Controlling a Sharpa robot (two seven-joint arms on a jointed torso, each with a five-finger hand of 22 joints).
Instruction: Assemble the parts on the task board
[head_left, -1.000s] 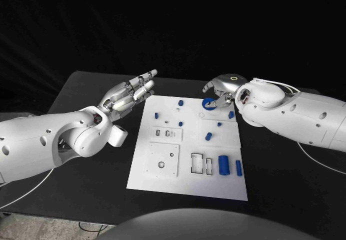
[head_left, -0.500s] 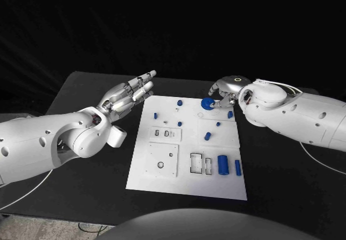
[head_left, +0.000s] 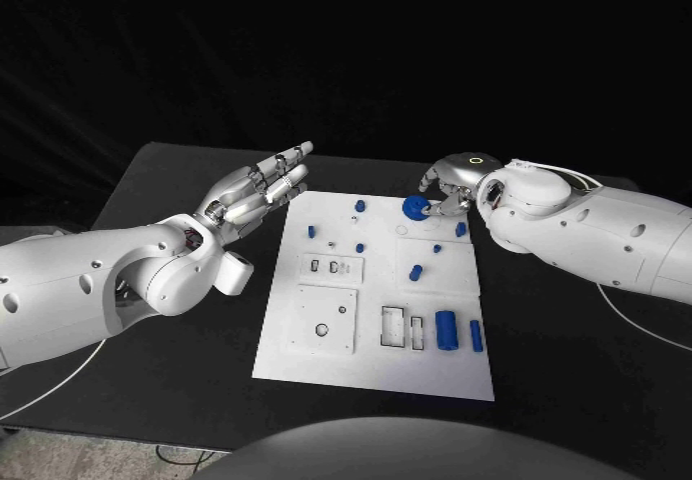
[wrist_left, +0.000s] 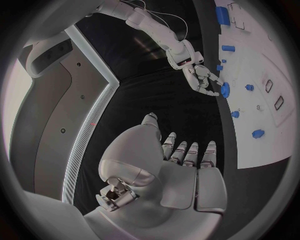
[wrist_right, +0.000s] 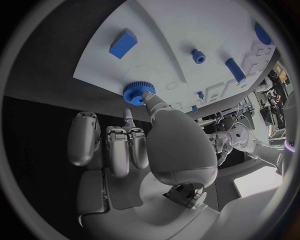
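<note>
The white task board (head_left: 325, 350) lies in the middle of the black table. My right hand (head_left: 450, 185) is over the board's far right corner and pinches a blue gear (head_left: 417, 207) between thumb and a finger. In the right wrist view the gear (wrist_right: 138, 92) sits at the board's (wrist_right: 181, 35) far edge, with the thumb tip (wrist_right: 152, 101) on its toothed rim. My left hand (head_left: 260, 190) hovers off the board's far left corner, flat, fingers apart, holding nothing. The left wrist view shows that open hand (wrist_left: 184, 165) and, farther off, the right hand (wrist_left: 201, 80) with the gear (wrist_left: 224, 90).
Small blue pegs (head_left: 361, 205) (head_left: 310, 231) (head_left: 415, 271) stand on the board's far half. Two blue cylinders (head_left: 447, 330) (head_left: 476, 335) lie near its front right, beside rectangular slots (head_left: 394, 327). A blue block (wrist_right: 123, 43) lies close to the gear.
My right hand has shifted slightly with the gear, which has turned from showing its hole to a flatter disc. The left hand has not moved.
</note>
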